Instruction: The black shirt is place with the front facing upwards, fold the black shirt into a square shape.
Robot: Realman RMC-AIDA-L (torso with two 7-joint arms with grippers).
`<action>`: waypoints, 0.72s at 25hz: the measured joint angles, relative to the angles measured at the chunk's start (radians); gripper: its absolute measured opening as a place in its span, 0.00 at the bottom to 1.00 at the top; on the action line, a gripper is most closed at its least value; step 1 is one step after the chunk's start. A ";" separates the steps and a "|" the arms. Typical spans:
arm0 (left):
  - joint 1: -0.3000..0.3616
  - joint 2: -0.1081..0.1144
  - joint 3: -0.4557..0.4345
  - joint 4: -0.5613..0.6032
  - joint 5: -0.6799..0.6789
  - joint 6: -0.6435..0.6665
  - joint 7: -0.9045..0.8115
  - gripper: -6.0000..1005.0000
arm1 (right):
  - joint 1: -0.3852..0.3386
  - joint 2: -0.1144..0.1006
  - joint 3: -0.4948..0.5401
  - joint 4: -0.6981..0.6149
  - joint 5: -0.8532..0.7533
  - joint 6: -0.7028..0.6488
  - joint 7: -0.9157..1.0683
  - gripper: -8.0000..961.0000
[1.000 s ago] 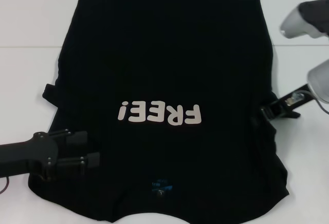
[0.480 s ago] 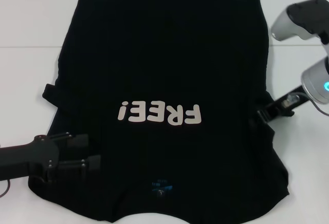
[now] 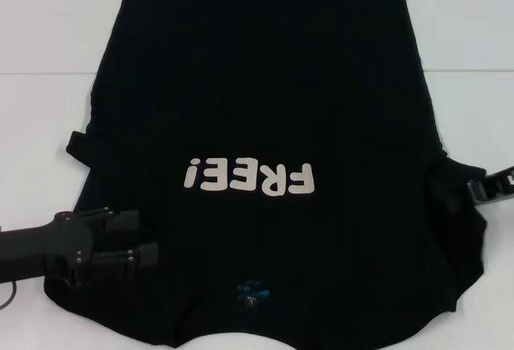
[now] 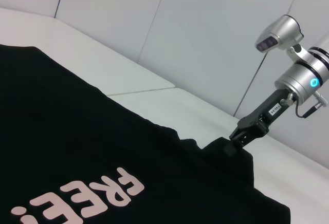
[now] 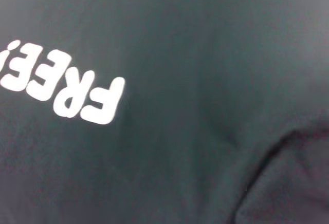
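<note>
Black cotton, the large short-sleeved T-shirt [image 3: 257, 125] is lying front-up on the white table [image 3: 48, 37], collar nearest the robot, its long axis running away to the hem. The left gripper [image 3: 148, 251], jaws parted, is being held above the near shoulder. The right gripper [image 4: 241, 134] is clamped on the right sleeve; a snagged or slipping sleeve is being risked, skewing the fold.

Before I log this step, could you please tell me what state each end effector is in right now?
Left end effector: open, hovering above the black shirt near its sleeve.
Right end effector: shut on the black shirt's opposite sleeve.
</note>
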 joint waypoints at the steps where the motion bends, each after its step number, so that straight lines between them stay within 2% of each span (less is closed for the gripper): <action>1: 0.000 0.000 0.000 0.000 0.000 0.000 0.000 0.82 | -0.005 -0.003 0.008 -0.002 0.000 -0.004 0.000 0.06; 8: -0.001 0.000 0.000 -0.004 0.003 0.001 0.000 0.82 | -0.031 -0.018 0.054 -0.018 0.001 -0.026 -0.001 0.07; 18: 0.001 0.000 0.000 -0.003 0.002 0.000 -0.001 0.82 | -0.066 -0.020 0.091 -0.073 0.027 -0.061 -0.017 0.08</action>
